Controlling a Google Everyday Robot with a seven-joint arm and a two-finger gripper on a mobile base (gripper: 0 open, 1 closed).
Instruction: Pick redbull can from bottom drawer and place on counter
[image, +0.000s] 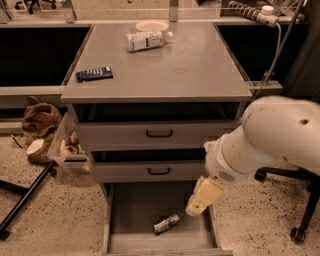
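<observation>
The redbull can (166, 223) lies on its side on the grey floor of the open bottom drawer (131, 210), near the front and slightly right of centre. My gripper (202, 198), a cream-coloured end on the big white arm (270, 137), hangs over the drawer's right side, above and to the right of the can and apart from it. The counter (175, 70) is the wide grey cabinet top above the two shallower drawers, which stand slightly pulled out.
A white labelled bottle (145, 40) lies at the back of the counter by a pale dish (151, 25). A dark blue remote-like bar (94, 73) lies at its left. A bag (39, 120) and a clear bin (67, 147) sit left of the cabinet. A chair base (300, 227) stands at the right.
</observation>
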